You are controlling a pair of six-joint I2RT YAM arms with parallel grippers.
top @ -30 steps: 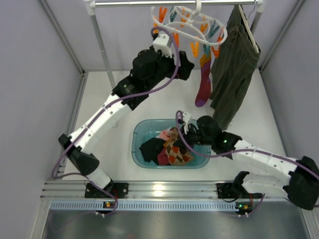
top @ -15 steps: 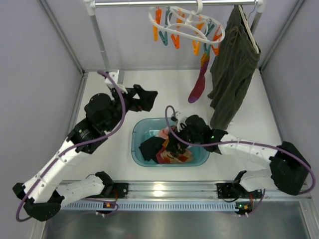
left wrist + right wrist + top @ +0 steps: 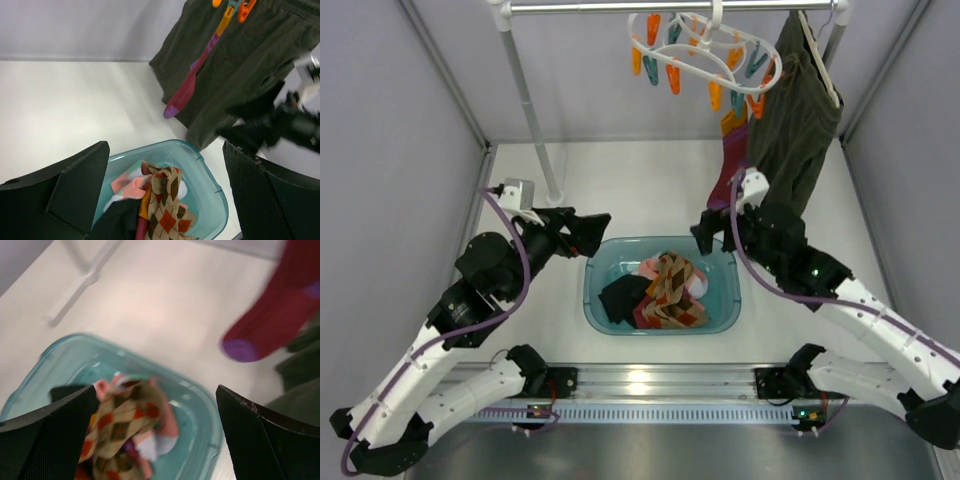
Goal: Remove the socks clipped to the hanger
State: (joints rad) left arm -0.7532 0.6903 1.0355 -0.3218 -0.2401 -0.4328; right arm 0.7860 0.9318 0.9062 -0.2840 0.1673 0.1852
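One red sock (image 3: 727, 168) is clipped to the hanger (image 3: 705, 45). It hangs lengthwise straight down, purple toe lowest, just beside the olive garment (image 3: 790, 120). The rest of the socks (image 3: 665, 292), argyle on top with pink and black beneath, lie heaped in the teal basin (image 3: 595, 300).

Your right gripper (image 3: 712, 228) sits at the end of a raised, outstretched arm. Its jaws are spread wide and grasp nothing. The hanging toe is just ahead of them towards the right-hand finger, and the basin is under and in front of them.

Your left gripper (image 3: 590, 235) reaches in high from the other side on a bent arm. It is released too, with the basin well below its jaws.

Everything stands on a white table (image 3: 640, 185) between pale grey walls, and the hanger hooks over a metal rail (image 3: 620, 6).
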